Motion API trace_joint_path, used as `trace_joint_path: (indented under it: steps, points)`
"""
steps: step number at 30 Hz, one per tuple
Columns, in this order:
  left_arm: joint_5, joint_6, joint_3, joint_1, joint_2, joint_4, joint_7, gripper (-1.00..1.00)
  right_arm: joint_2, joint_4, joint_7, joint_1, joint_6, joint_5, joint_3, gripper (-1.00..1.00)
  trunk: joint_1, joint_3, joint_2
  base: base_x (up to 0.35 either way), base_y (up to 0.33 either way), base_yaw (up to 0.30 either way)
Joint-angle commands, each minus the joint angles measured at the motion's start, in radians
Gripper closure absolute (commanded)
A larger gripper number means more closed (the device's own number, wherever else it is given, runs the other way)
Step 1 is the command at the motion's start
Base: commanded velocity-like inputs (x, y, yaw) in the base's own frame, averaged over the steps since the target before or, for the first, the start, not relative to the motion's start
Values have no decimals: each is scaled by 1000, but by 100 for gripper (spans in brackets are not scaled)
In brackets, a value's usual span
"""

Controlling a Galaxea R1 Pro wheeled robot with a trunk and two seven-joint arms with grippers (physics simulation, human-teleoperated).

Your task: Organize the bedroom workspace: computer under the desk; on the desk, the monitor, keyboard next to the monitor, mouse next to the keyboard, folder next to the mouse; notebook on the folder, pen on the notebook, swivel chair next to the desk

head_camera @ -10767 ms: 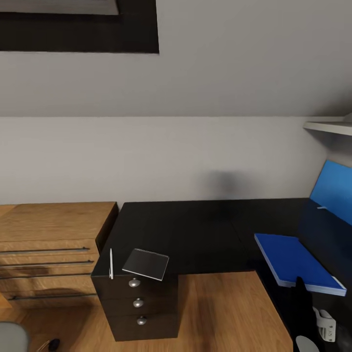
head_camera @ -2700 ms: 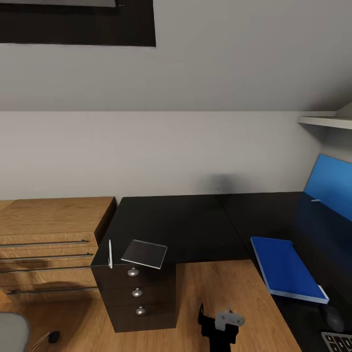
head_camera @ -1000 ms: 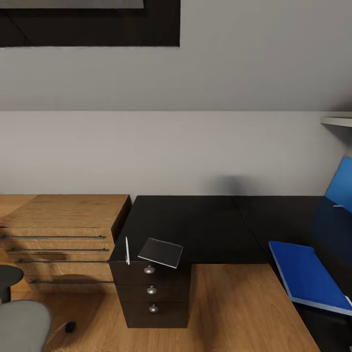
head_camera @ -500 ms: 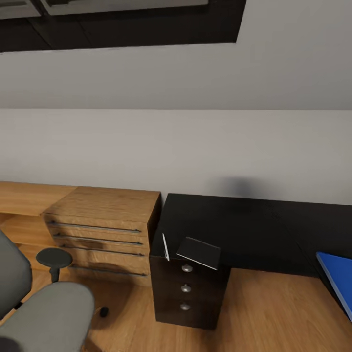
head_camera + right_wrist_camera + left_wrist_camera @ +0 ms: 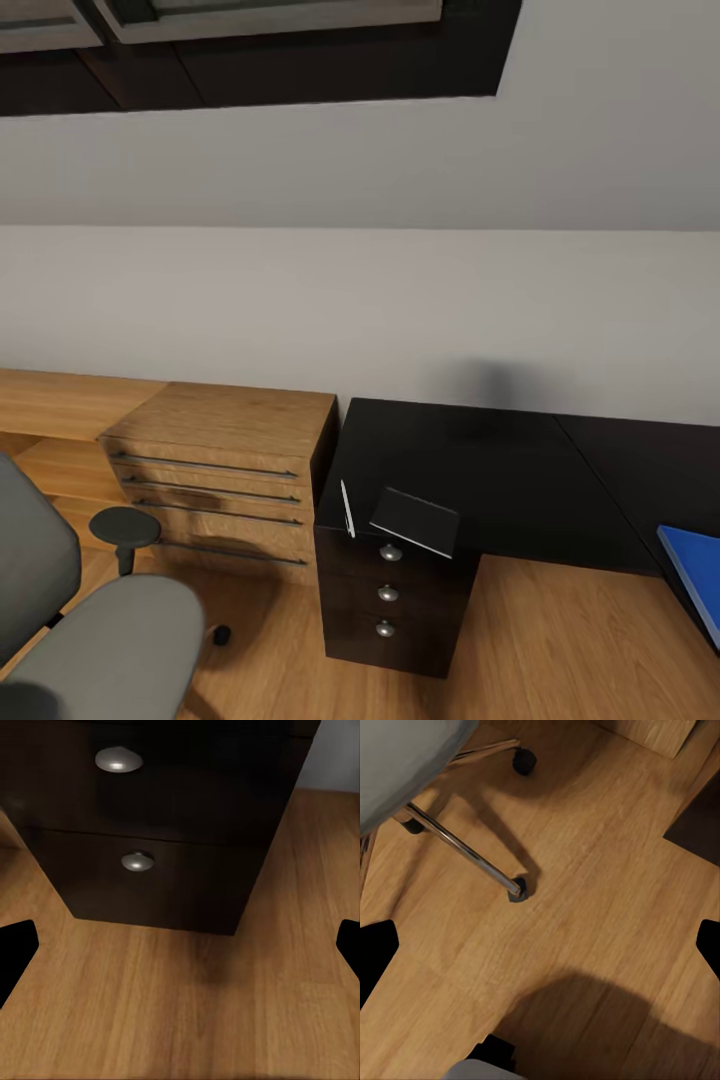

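1. Looking down from the head view, we saw the black desk [image 5: 470, 470] run along the wall, its near left corner ending over a dark drawer unit [image 5: 390, 610] with three round knobs.
2. The notebook [image 5: 415, 521] lay at that corner, tilted and slightly overhanging the front edge; the pen [image 5: 347, 508] lay just beside it, apart from it, near the desk's left edge.
3. The blue folder [image 5: 695, 580] lay on the desk at the far right, cut off by the frame.
4. Open wooden floor [image 5: 560, 650] stretched before the drawer unit; a light wooden dresser [image 5: 225, 470] stood against the desk's left side.
5. The swivel chair [image 5: 70, 620] stood at lower left, well apart from the desk.
6. The left gripper [image 5: 540, 945] had its jaws spread wide and empty above the floor, the chair's chrome legs and casters beyond the fingertips.
7. The right gripper [image 5: 180, 952] was likewise spread wide and empty, facing the drawer unit's lower knobs, touching nothing.
8. Compared with a second earlier, the camera had swung left: more of the chair showed and less of the folder.
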Motion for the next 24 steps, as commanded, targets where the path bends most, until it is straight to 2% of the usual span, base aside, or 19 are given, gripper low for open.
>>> trace_joint_path:
  steps: [1,24]
  points:
    - [11,-5,-5,0,1,-1,5,-100,-1,1,-4,-1,-4,-10,9,-100,-4,2,7,0,1,2]
    - [11,-4,-5,0,1,-9,6,-100,-1,-1,3,-1,-5,-11,7,-100,-92,74,168,0,0,0]
